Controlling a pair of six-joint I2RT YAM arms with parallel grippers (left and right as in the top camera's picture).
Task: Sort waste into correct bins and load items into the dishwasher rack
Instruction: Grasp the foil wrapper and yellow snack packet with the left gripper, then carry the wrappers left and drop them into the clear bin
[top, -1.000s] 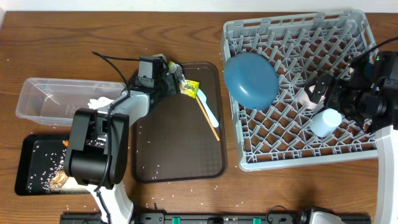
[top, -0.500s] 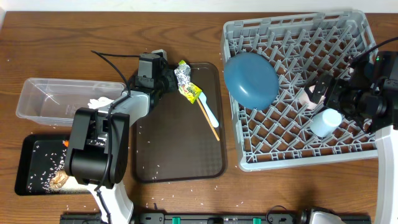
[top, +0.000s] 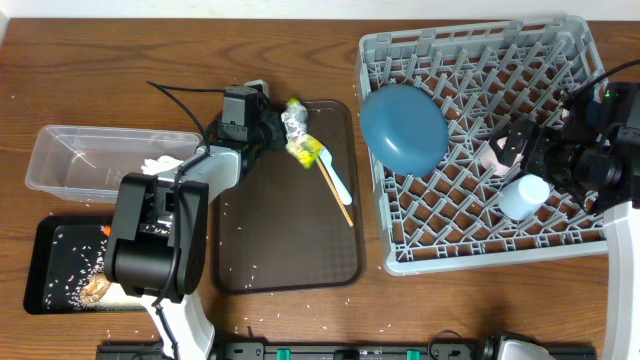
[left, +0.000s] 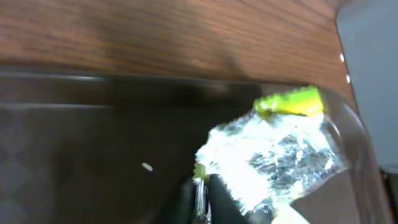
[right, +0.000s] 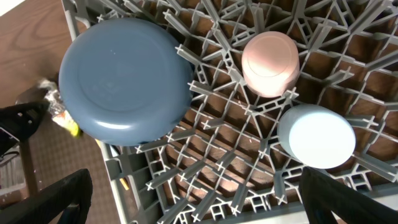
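My left gripper (top: 283, 130) is shut on a crumpled silver and yellow-green snack wrapper (top: 298, 136) near the back right corner of the brown serving tray (top: 290, 250). In the left wrist view the wrapper (left: 273, 155) is pinched between the dark fingertips (left: 224, 196). My right gripper (right: 196, 205) hangs open over the grey dishwasher rack (top: 480, 60), holding nothing. In the rack rest a round dark-blue dish (right: 127, 81), a pinkish cup (right: 270, 64) and a light-blue cup (right: 316, 135), both upside down. A white utensil (top: 335, 175) lies on the brown tray.
A clear tub (top: 70, 165) at the left holds white tissue (top: 158, 165). In front of it a black tray (top: 40, 245) carries rice grains, a brown lump (top: 95, 288) and a bit of carrot (top: 105, 230). A thin orange stick (top: 342, 208) lies beside the utensil. Rice is scattered on the table.
My left gripper has closed on the wrapper, which has come out from under it a little to the right. The right arm has not moved.
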